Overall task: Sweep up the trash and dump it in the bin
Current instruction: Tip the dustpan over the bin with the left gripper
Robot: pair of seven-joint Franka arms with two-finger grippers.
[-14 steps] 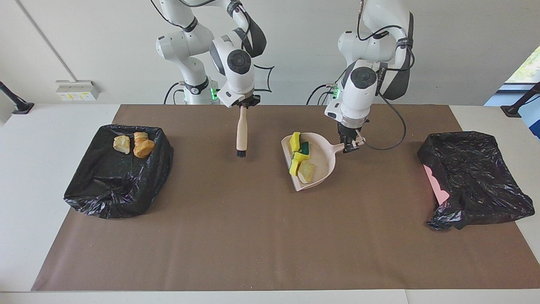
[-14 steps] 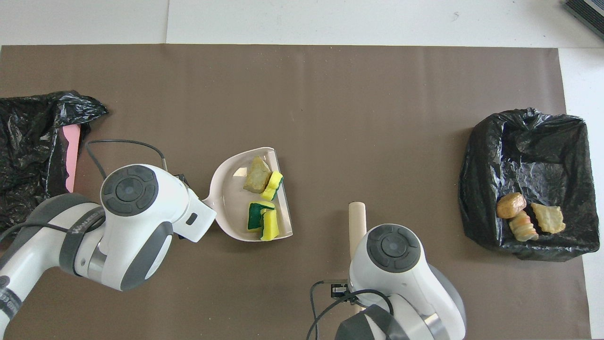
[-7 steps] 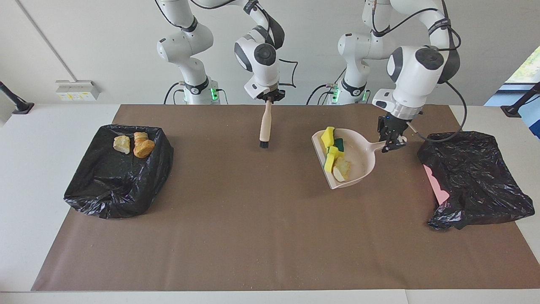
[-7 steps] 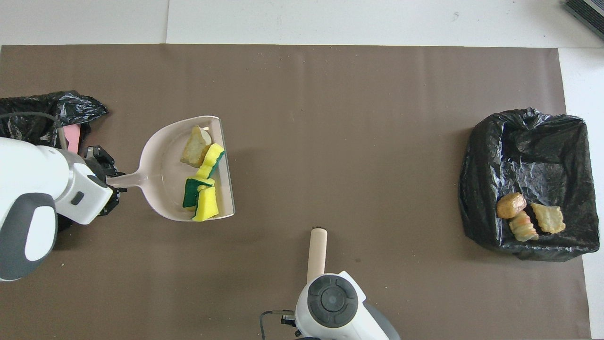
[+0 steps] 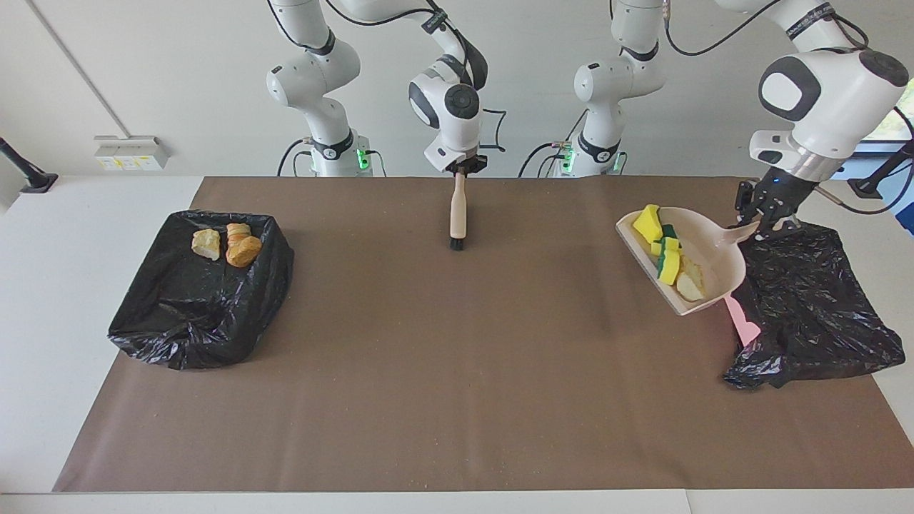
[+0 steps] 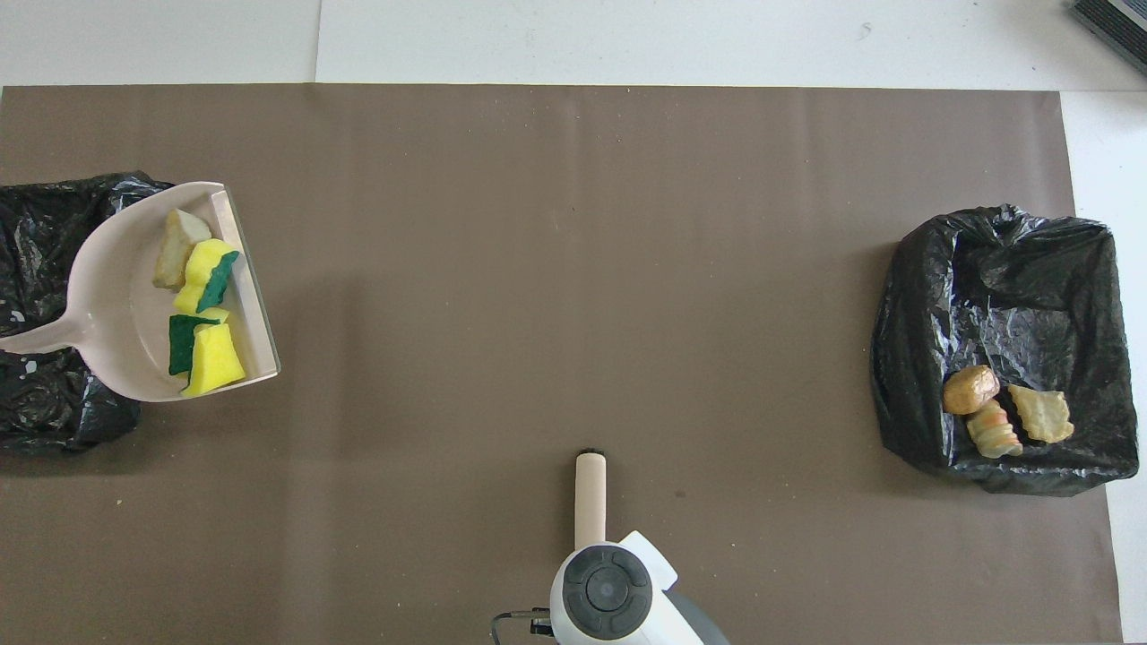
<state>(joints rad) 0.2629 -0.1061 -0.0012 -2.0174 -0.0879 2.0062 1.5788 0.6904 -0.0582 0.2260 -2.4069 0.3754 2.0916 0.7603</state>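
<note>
While the dustpan [image 5: 703, 268] hangs at the lined bin [image 5: 814, 300] at three o'clock, the left tool [image 5: 767, 214] clenches its handle; tipping comes next. The sponge scraps [image 5: 660, 246] ride inside. The right tool [image 5: 458, 168] grips the brush [image 5: 458, 214].

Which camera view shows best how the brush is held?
The facing view: the right hand grips the handle of the brush, which is held out nearly level with its bristles pointing away from the arm, above the mat. In the overhead view the arm hides the grip; only the handle shows.
</note>
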